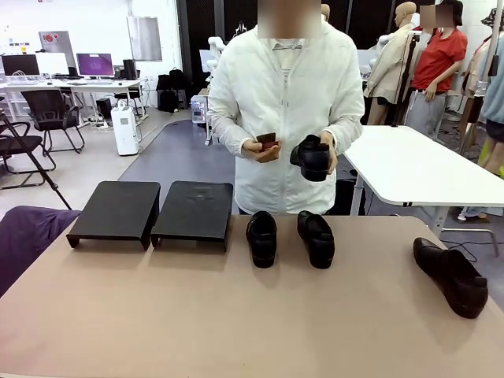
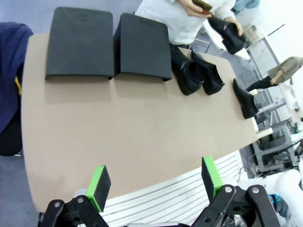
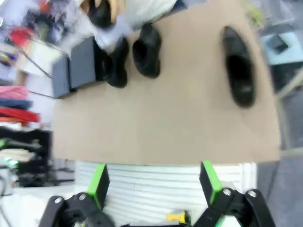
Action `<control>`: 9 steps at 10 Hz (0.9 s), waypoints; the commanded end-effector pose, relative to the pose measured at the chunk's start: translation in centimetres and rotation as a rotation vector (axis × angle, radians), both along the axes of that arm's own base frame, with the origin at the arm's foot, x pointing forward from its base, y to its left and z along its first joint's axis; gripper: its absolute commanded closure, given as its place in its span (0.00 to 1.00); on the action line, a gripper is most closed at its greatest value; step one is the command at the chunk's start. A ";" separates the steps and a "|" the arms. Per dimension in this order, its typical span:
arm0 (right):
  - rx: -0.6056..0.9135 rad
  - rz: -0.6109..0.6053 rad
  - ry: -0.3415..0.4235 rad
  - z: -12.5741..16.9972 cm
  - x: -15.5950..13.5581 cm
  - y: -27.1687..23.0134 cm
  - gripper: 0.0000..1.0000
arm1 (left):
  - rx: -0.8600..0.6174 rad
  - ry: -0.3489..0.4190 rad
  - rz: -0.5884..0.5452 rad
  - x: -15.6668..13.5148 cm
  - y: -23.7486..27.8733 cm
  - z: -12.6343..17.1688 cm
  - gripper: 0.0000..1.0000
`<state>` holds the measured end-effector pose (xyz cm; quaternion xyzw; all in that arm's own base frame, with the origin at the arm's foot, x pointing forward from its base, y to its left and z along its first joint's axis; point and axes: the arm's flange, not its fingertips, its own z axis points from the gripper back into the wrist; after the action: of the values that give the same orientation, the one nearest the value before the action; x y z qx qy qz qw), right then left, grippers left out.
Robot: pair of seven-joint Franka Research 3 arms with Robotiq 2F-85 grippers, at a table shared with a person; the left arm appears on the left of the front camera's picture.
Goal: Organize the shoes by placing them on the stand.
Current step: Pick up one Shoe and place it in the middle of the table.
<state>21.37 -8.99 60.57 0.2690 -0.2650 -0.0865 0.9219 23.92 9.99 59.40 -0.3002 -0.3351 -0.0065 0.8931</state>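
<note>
Both of my arms hang off the near edge of the tabletop (image 1: 236, 323), a smooth matte tan slab. My left gripper (image 2: 154, 166) stands wide apart, green pads empty. My right gripper (image 3: 154, 170) is the same, spread wide and clamped on nothing.

Far ahead of the left gripper and a little to its left sits the stand (image 2: 80, 42): two flat, matte-black rectangular platforms side by side, nearly touching, tops bare. Just right of it is a pair of shoes (image 2: 196, 75), glossy black leather with rounded toes, close together on the tabletop. A third shoe (image 3: 239, 66) lies alone, ahead of my right gripper and to its right, near the tabletop's edge.

The fourth shoe (image 1: 313, 157) is up in the person's hand (image 1: 328, 150), beyond the pair. The other hand (image 1: 264, 151) holds a small dark flat object. Dark purple cloth (image 1: 27, 236) bunches at the left end, beside the stand. From either gripper to the shoes, it's open tabletop.
</note>
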 end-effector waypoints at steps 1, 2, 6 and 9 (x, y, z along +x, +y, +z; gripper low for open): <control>-0.083 0.174 0.028 0.0 9.7 7.6 0.00 | -0.010 -0.010 -0.019 0.0 0.3 0.0 0.00; -0.132 0.240 0.092 -1.6 15.0 13.4 0.00 | -0.010 -0.010 -0.019 0.0 0.3 0.0 0.00; -0.143 0.268 0.036 -9.3 22.1 29.5 0.00 | -0.010 -0.010 -0.019 0.0 0.3 0.0 0.00; -0.165 0.295 0.074 -11.0 20.8 31.0 0.00 | -0.010 -0.010 -0.019 0.0 0.3 0.0 0.00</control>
<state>43.19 21.50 50.07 0.2322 -0.2043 0.0538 0.9495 23.98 10.04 59.34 -0.2999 -0.3338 -0.0070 0.8936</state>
